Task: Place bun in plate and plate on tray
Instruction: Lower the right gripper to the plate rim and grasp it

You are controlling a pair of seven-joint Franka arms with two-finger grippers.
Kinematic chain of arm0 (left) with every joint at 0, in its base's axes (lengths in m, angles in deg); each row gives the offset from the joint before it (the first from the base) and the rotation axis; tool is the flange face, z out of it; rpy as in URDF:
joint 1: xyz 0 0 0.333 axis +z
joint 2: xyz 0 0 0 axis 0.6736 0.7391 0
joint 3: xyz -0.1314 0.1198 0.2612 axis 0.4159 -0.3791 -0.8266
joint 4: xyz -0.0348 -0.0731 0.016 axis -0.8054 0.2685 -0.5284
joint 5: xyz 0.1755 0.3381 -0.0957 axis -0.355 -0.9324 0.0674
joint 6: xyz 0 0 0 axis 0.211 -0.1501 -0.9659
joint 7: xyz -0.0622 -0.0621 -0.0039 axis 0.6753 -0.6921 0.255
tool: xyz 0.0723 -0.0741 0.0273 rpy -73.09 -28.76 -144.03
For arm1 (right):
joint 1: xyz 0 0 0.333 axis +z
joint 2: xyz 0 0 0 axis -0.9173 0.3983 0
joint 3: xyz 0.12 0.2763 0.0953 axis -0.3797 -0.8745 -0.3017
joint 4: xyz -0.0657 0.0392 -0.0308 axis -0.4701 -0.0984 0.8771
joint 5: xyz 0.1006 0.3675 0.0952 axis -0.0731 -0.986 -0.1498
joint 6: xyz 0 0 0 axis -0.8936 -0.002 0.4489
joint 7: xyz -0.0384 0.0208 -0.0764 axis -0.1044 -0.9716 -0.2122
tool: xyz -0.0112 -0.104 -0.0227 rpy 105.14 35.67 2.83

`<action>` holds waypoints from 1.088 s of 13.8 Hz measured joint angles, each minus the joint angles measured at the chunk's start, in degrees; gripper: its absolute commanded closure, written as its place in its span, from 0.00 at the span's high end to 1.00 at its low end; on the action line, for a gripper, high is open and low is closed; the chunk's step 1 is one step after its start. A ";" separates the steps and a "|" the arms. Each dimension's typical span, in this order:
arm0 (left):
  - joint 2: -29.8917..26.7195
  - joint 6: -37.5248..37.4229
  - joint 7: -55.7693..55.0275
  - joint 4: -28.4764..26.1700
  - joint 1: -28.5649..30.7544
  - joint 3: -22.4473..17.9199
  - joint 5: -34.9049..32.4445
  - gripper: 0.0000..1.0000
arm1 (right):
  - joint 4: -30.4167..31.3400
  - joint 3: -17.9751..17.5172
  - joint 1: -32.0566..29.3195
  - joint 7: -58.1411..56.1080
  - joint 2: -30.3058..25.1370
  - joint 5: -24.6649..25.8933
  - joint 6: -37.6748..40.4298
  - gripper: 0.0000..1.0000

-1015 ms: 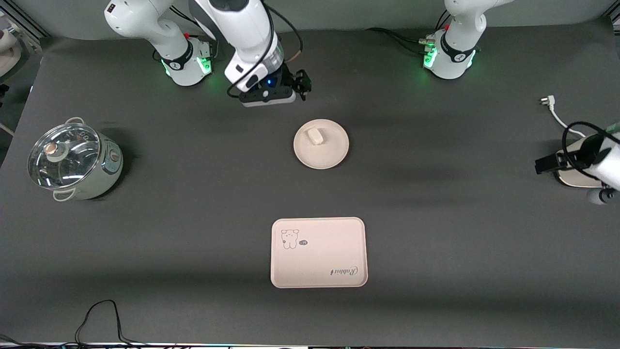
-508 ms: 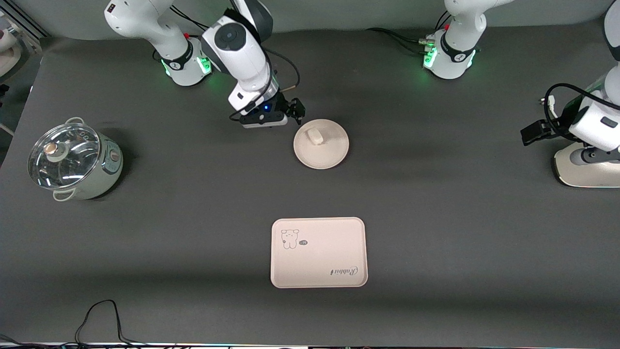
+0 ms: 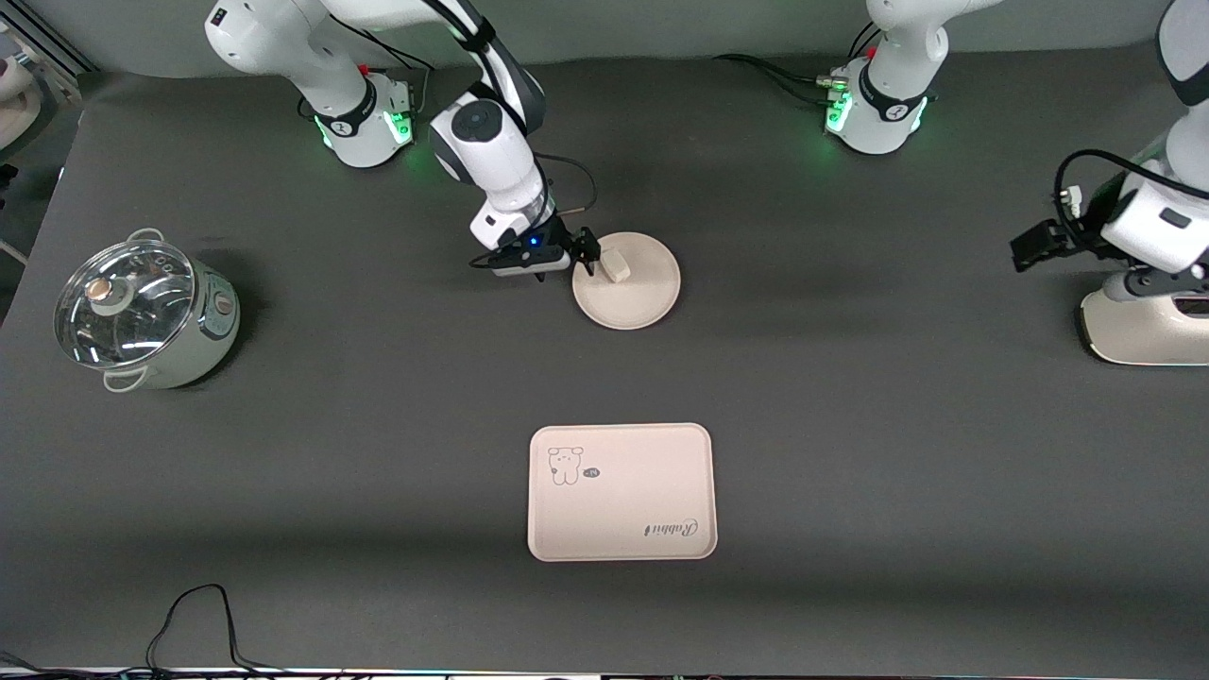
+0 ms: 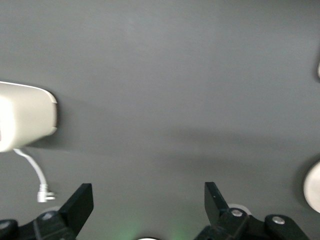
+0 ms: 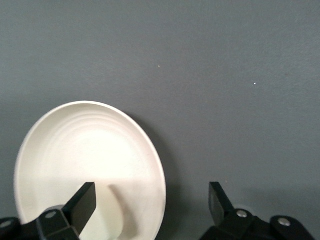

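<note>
Now the bun [image 3: 616, 265] lies in the plate [image 3: 638, 295], on the part of the dish toward the right arm's end of the counter [image 3: 850, 453]. The plate sits on the counter mid-way along, nearer the robots' bases than the tray [image 3: 621, 492]; the two are well apart, and the tray lies bare, closer to the front camera, its animal drawing and script showing.

The right gripper [image 3: 587, 257] is low at the plate's rim, just beside the bun. Its jaws stand wide, one finger [image 5: 82, 202] over the dish and the other finger [image 5: 218, 200] over bare counter, with the rim [image 5: 159, 197] between them; nothing is held.

The left gripper [image 3: 1030, 245] waits over the left arm's end of the counter, near a white appliance [image 3: 1138, 331] with a cord and plug [image 4: 44, 192]. Its jaws are also wide and hold nothing.

A lidded pot [image 3: 142, 314] stands at the right arm's end.
</note>
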 measured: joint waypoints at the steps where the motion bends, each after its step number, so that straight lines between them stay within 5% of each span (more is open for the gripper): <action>1: -0.67 0.39 0.02 -0.57 0.01 -0.24 1.27 1.00 | 0.01 -0.01 0.00 0.00 1.68 0.00 -1.73 1.00; 10: -0.25 0.58 4.01 3.08 0.18 -1.43 -0.68 1.00 | -0.08 -1.16 0.00 0.00 5.27 0.00 -3.54 1.00; 11: 0.81 0.42 4.01 4.54 0.19 -1.45 -0.68 1.00 | -0.09 -1.21 0.00 0.00 5.34 0.00 -3.54 0.91; 14: 5.01 -2.01 4.01 9.62 0.21 -1.51 -0.69 1.00 | -0.18 -1.37 0.00 0.28 5.43 0.00 -3.55 0.35; 15: 6.00 -2.45 4.01 10.76 0.22 -1.53 -0.71 1.00 | -0.24 -1.38 0.00 0.31 5.43 0.00 -3.55 0.24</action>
